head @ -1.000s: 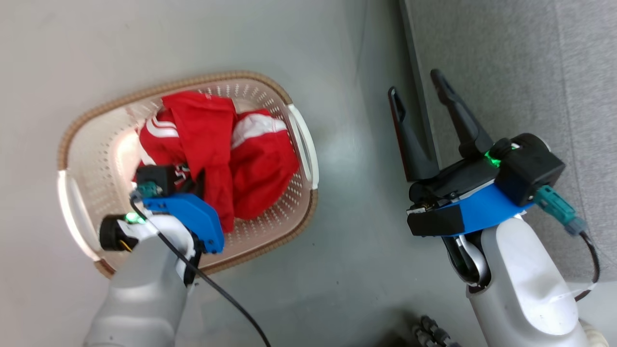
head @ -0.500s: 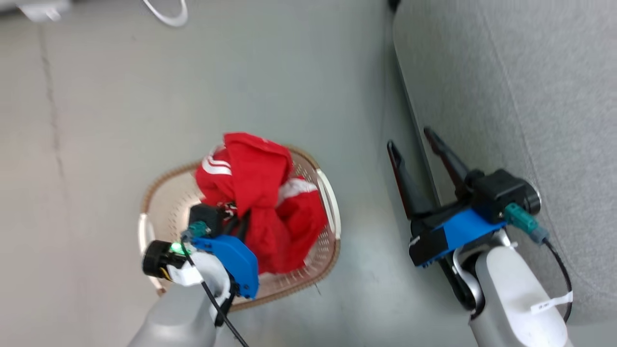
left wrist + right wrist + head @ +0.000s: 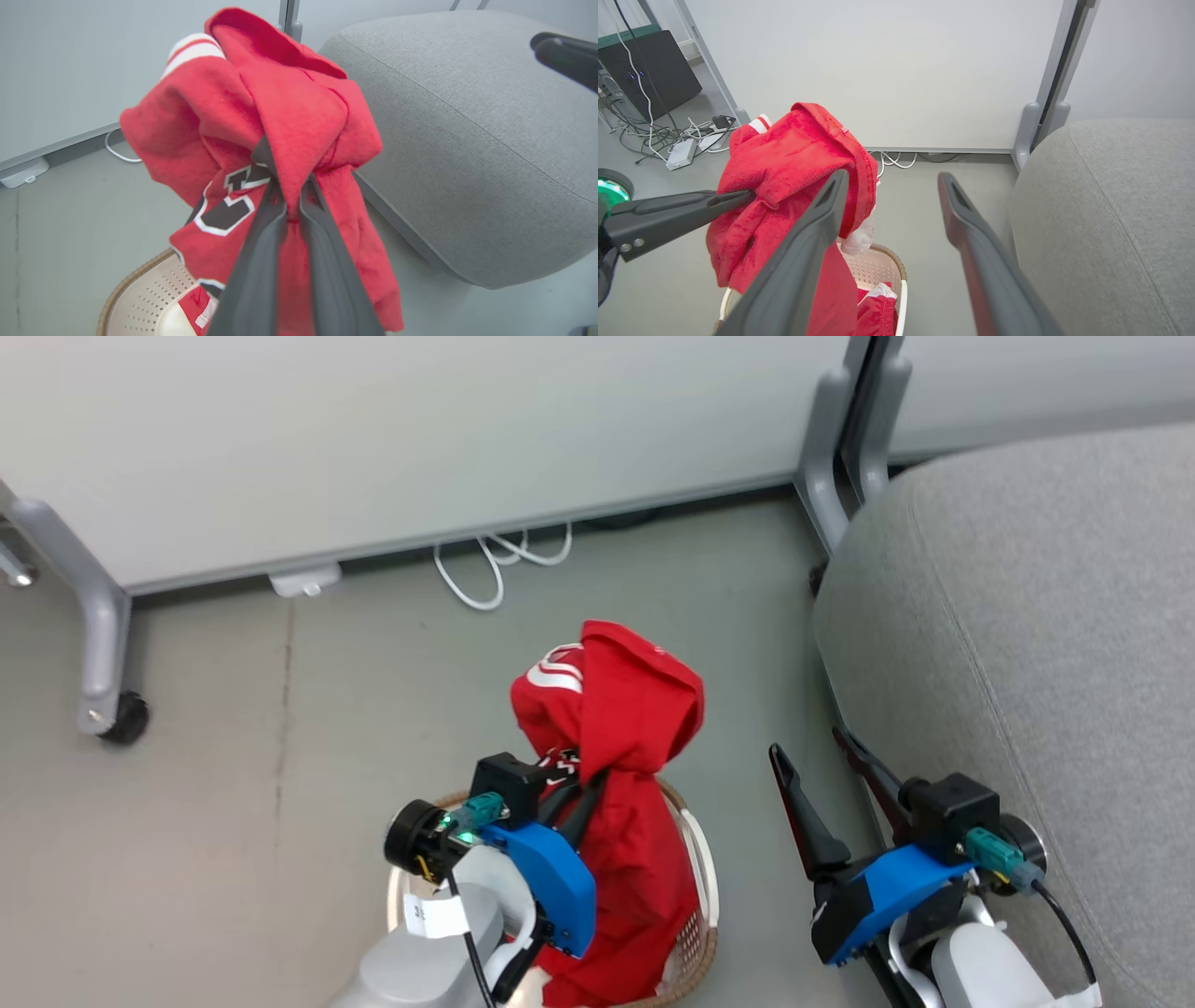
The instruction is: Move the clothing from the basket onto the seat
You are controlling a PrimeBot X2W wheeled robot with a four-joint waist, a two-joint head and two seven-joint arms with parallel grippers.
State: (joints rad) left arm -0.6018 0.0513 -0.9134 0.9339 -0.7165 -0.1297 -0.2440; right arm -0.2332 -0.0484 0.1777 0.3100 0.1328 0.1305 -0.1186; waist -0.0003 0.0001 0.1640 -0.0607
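Observation:
My left gripper (image 3: 586,782) is shut on a bright red garment (image 3: 616,709) and holds it up over the cream basket (image 3: 702,887). The cloth drapes over the fingertips, its lower end hanging into the basket. In the left wrist view the two fingers pinch a fold (image 3: 289,186) of the garment (image 3: 280,102), which has a dark and white logo. A second red garment (image 3: 875,308) lies in the basket (image 3: 878,266). My right gripper (image 3: 808,744) stands open and empty between the basket and the grey seat (image 3: 1027,616).
A white partition panel on grey legs with casters (image 3: 103,644) stands behind the basket. White cables (image 3: 495,560) and a power strip (image 3: 303,581) lie at its foot. A black box (image 3: 658,70) with tangled cables is at the far left.
The head camera has tilted up, bringing the partition into view. My left gripper has raised the red garment out of the basket. The right gripper stays open.

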